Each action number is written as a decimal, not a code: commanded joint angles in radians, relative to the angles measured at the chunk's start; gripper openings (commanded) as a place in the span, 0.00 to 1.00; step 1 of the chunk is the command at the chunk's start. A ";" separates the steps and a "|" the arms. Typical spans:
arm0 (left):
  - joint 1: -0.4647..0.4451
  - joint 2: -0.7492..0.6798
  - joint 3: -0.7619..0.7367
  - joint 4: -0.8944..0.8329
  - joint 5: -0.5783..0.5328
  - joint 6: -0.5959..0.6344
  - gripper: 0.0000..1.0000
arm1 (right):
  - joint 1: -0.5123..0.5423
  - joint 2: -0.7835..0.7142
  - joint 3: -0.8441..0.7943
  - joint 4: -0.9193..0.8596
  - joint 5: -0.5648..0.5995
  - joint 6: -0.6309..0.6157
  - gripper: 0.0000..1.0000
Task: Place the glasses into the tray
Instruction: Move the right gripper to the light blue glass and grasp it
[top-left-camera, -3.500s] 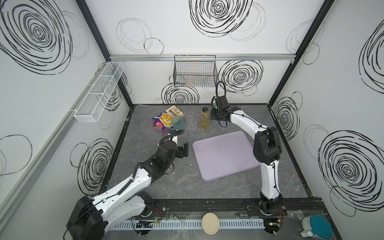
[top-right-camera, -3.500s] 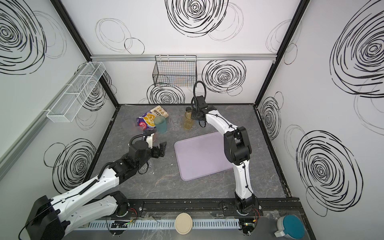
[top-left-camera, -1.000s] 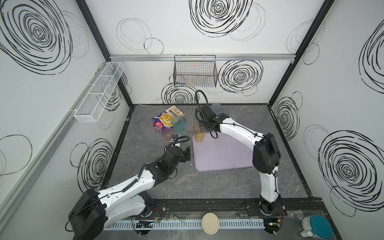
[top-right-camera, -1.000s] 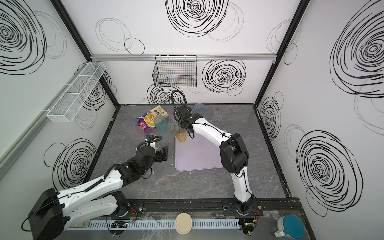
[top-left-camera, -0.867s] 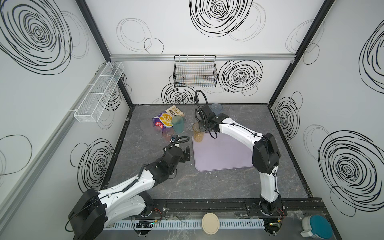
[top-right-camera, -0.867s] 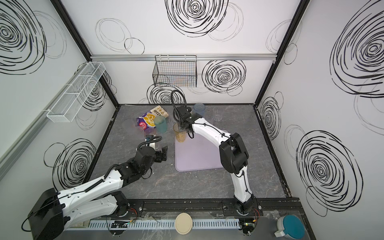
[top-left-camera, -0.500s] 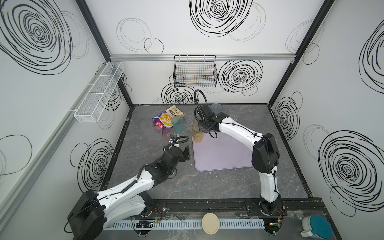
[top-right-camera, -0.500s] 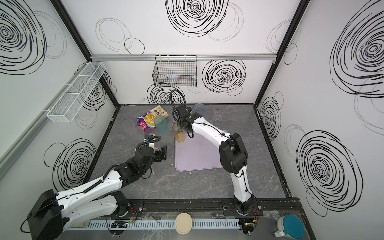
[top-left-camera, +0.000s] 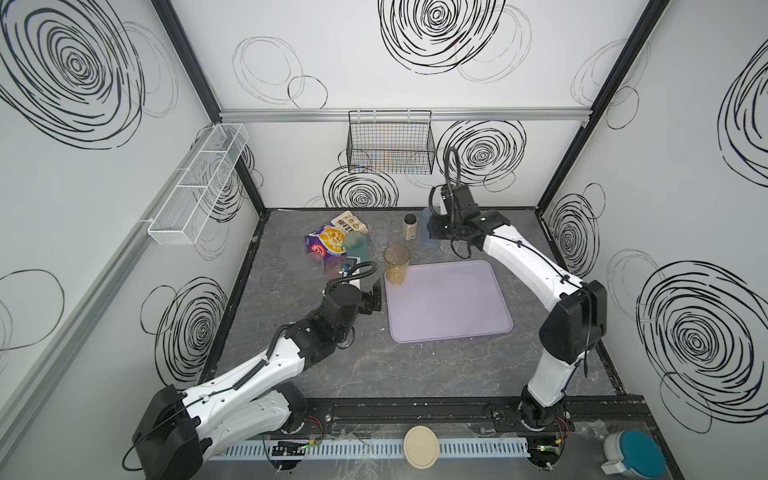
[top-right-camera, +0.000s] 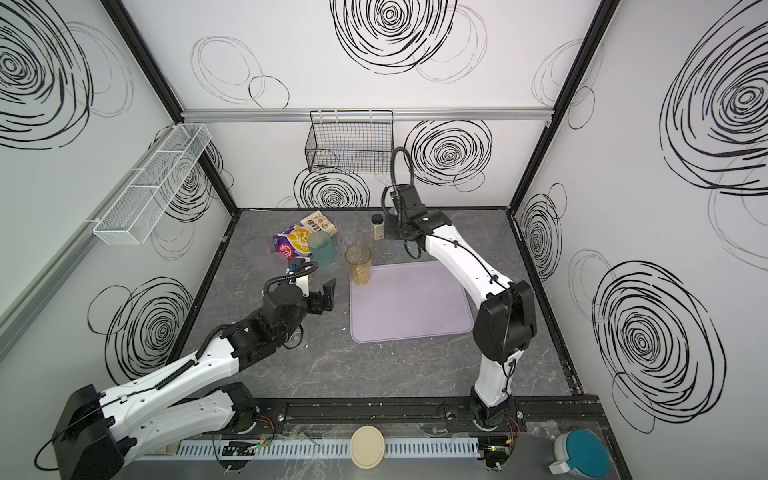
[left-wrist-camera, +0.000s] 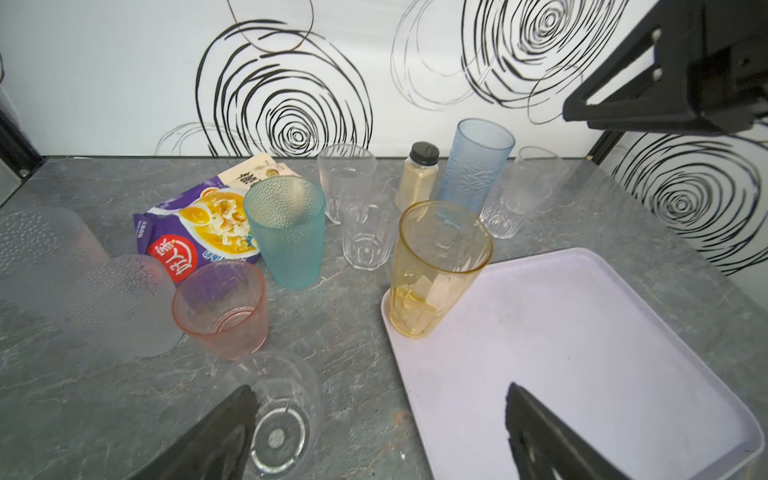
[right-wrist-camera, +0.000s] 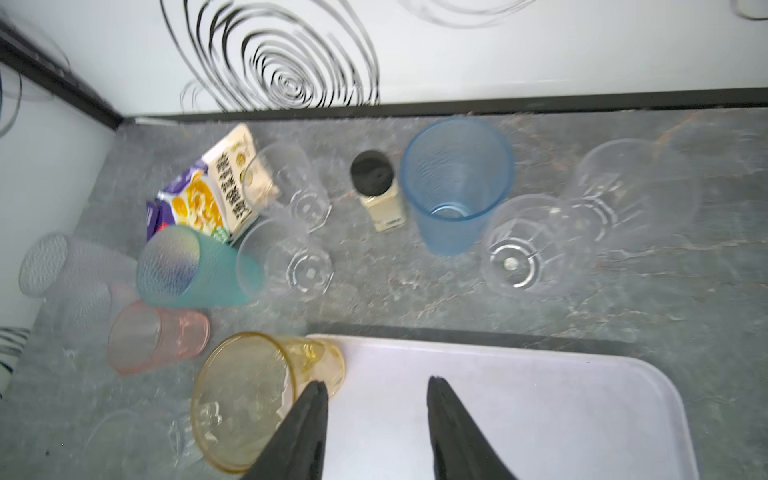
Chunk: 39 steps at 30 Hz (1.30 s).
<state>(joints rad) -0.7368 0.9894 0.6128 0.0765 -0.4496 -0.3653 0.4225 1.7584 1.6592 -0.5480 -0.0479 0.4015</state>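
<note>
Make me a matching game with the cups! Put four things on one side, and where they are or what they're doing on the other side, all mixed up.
Things:
1. amber glass
2. blue glass
3. pink glass
4. right gripper

Places or states:
A. open, holding nothing
B. beside a frosted glass
C. standing on a corner of the tray
D. beside the black-capped jar

Pairs: 1-C, 2-D, 3-B, 4-A.
</note>
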 joint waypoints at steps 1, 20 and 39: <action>-0.002 0.018 -0.021 0.196 0.097 0.005 0.97 | -0.083 -0.040 -0.115 0.189 -0.045 -0.004 0.45; -0.084 0.309 -0.001 0.244 0.183 0.023 0.99 | -0.185 0.334 0.182 0.233 -0.101 0.015 0.42; 0.047 0.356 0.002 0.267 0.668 -0.101 0.94 | -0.172 0.529 0.392 0.140 -0.068 -0.027 0.24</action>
<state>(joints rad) -0.7052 1.3418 0.6006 0.3054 0.1314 -0.4339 0.2417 2.2738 2.0171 -0.3756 -0.1474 0.3885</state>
